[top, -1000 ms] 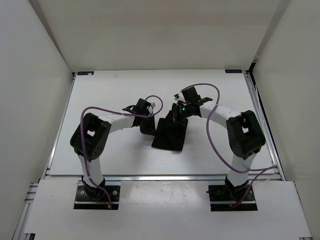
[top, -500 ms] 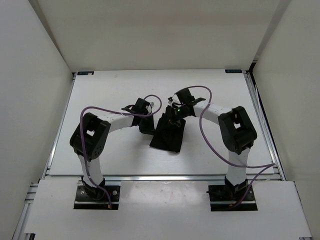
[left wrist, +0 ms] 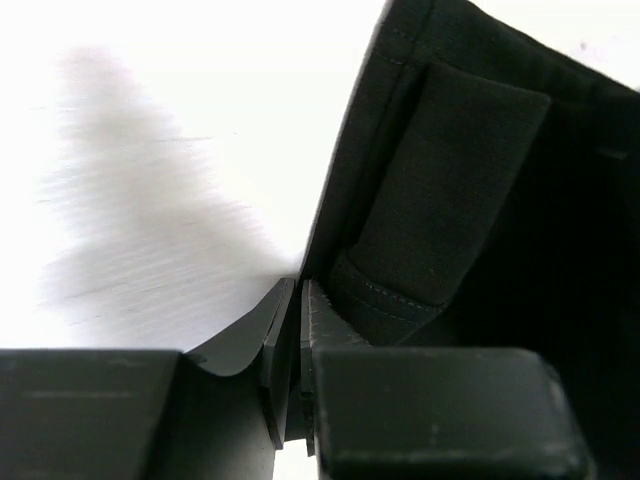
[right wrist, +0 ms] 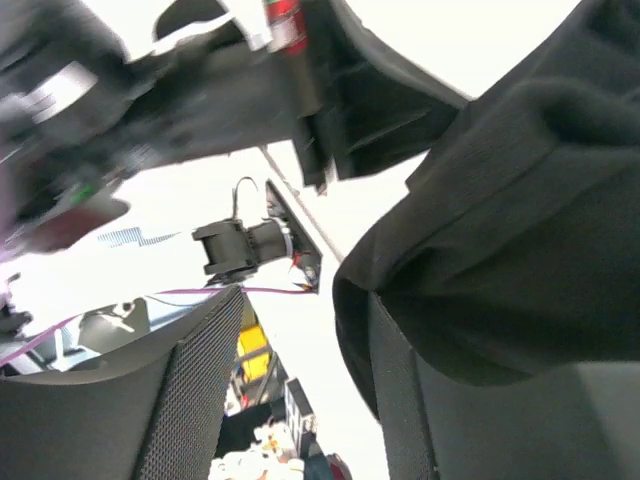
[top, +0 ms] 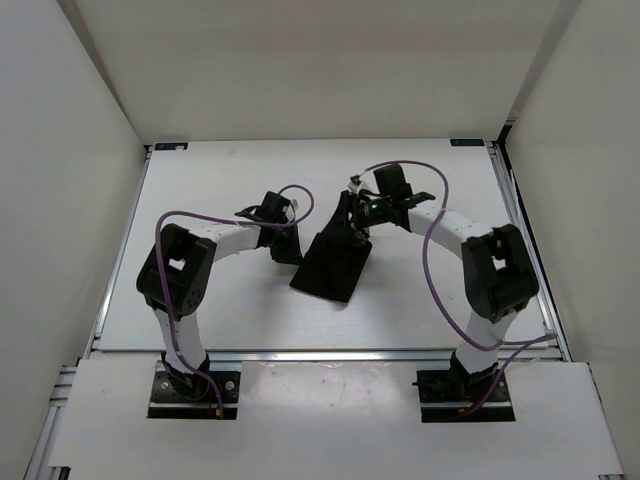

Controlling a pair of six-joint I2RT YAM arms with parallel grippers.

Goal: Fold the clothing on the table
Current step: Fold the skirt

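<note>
The black clothing [top: 332, 264] lies in a folded wedge at the middle of the white table [top: 210, 310], its far end raised. My left gripper [top: 284, 247] sits at the cloth's left edge. In the left wrist view its jaws [left wrist: 300, 300] are pressed nearly together on the edge of the clothing [left wrist: 450, 200]. My right gripper [top: 358, 218] is at the cloth's far right corner. In the right wrist view its jaws [right wrist: 300, 310] stand wide apart, and the clothing [right wrist: 520, 220] lies against the inner side of the right finger [right wrist: 395, 400], partly between the pads.
Silver rails [top: 520, 230] run along the table's sides. White walls [top: 70, 150] enclose the table on three sides. Purple cables [top: 430, 260] loop from both arms over the table.
My right gripper has opened and let go of the clothing, rising at the cloth's far end. The cloth's far end has been raised higher, and the cloth has shifted a little to the left. The left gripper keeps its grip.
</note>
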